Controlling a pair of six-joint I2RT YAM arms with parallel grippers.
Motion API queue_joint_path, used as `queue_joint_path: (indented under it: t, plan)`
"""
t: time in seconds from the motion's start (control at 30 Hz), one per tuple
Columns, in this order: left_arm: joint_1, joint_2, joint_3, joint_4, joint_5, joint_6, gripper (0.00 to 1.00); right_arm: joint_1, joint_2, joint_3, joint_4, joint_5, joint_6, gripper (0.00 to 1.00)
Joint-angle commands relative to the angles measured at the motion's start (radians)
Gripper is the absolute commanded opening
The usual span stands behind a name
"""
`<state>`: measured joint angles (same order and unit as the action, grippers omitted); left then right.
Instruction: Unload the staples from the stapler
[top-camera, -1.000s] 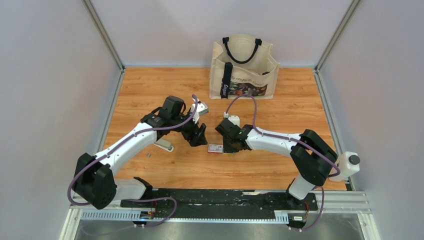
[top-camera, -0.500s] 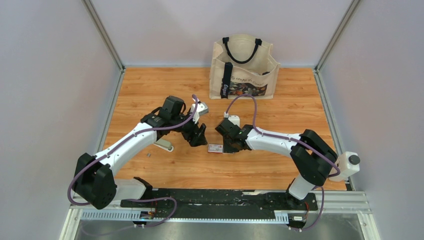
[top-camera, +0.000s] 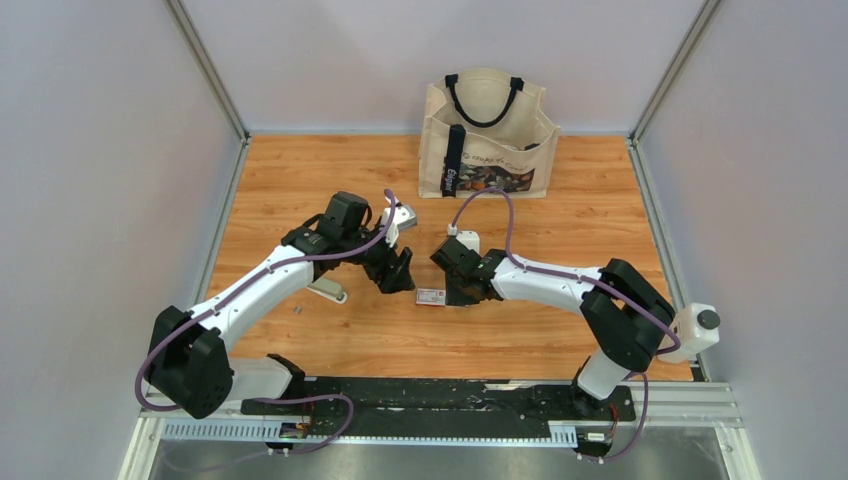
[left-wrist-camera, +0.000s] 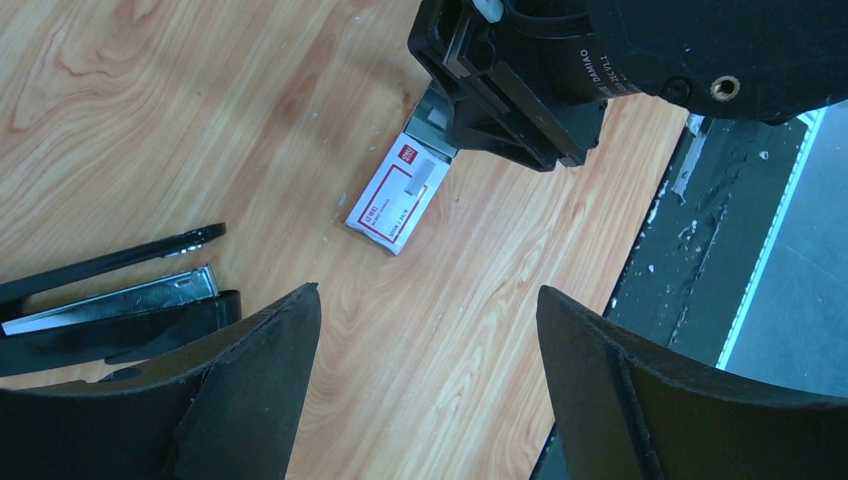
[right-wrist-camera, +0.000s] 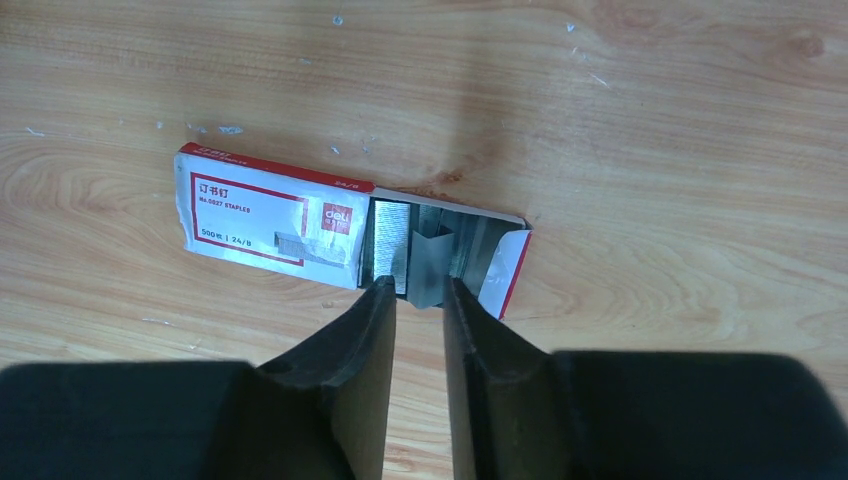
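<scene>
Right tool: fingers narrowly parted, grip not discernible, being held at the staples lying in the opened box. Left tool: being held wide open above the worktop, near the opened stapler.

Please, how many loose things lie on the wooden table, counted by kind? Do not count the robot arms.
Stapler: 1
Staple box: 1
Tote bag: 1
Small grey piece, too small to identify: 1
White jug: 1
Total: 5
</scene>
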<state>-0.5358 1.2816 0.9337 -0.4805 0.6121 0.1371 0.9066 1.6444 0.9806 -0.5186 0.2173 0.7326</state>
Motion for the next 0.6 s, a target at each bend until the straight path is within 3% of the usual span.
queue_joint_path:
  t: [0.0,0.17,0.57]
  plan:
    - [-0.004,-0.027,-0.003,0.006,0.018,0.024,0.87,0.003,-0.014,-0.003,0.023,0.021,-0.002,0.31]
    - [-0.004,-0.028,0.001,0.003,0.02,0.021,0.87,0.003,-0.029,-0.01,0.019,0.024,0.001,0.38]
    - [-0.004,-0.027,0.004,0.003,0.023,0.018,0.88,0.005,-0.074,0.012,0.005,0.033,-0.009,0.38]
